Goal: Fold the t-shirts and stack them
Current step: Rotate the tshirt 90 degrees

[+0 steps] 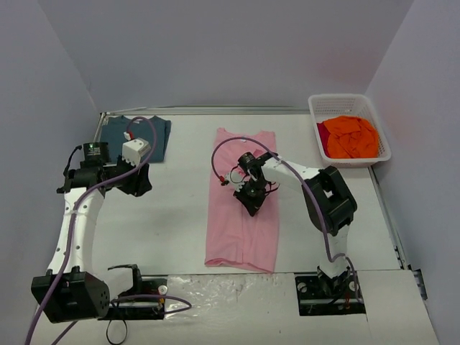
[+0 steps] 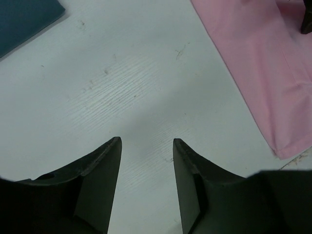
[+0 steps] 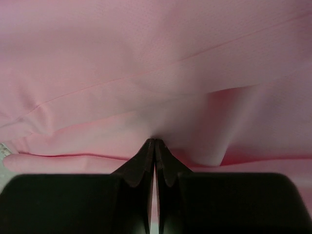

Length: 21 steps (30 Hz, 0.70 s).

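Note:
A light pink t-shirt (image 1: 241, 237) lies as a long narrow strip down the middle of the table. My right gripper (image 1: 253, 205) rests on its right half, shut on a pinch of the pink t-shirt (image 3: 146, 58), and the cloth puckers at the gripper's (image 3: 154, 141) tips. A dark teal-blue t-shirt (image 1: 115, 133) lies folded at the back left. The orange t-shirt (image 1: 348, 136) is crumpled in the basket. My left gripper (image 1: 140, 183) hovers open over bare table, left of the pink t-shirt (image 2: 263, 63), with nothing in the gripper (image 2: 146, 141).
The white mesh basket (image 1: 343, 97) stands at the back right corner. A corner of the teal-blue t-shirt (image 2: 19, 19) shows at the top left of the left wrist view. Walls close the table at the back and sides.

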{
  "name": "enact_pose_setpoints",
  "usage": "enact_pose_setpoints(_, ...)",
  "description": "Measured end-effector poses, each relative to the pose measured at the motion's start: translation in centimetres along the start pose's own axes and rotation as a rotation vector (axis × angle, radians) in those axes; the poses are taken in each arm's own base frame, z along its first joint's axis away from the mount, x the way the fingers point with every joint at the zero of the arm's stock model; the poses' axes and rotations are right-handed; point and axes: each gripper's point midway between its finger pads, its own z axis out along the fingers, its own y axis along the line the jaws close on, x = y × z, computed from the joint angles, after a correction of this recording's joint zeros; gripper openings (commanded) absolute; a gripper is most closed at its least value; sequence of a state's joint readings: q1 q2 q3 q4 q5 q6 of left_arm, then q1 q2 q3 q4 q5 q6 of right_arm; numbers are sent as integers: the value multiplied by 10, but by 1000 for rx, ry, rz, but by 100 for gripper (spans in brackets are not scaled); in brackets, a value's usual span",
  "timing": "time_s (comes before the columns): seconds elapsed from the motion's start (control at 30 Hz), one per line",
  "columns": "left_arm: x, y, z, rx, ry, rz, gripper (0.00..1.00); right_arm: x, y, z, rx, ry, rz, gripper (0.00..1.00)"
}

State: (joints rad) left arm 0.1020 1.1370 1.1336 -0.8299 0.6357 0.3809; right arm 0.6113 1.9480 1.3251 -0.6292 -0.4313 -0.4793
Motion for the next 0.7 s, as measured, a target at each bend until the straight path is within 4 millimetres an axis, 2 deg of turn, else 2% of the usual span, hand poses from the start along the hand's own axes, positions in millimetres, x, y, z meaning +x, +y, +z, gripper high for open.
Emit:
enact_pose_setpoints(0.07,0,1,-3,-8,-13,-4,46,7,0,9,-25,31,12,0)
enact_pose_setpoints(0.23,-2,2,-14,-27,-58,-18,49,5,1,10,-73,55,35,0)
enact_pose_setpoints(0.4,-3,2,-14,-17,-67,-31,50,0,-2,11,-115,108,76,0)
enact_pose_setpoints(0.57,-2,2,-10,-3,-57,-43,51,-20,-17,11,-121,115,104,0)
enact_pose_setpoints(0.7,-2,2,-8,7,-55,-46,51,-45,-43,9,-84,58,108,0)
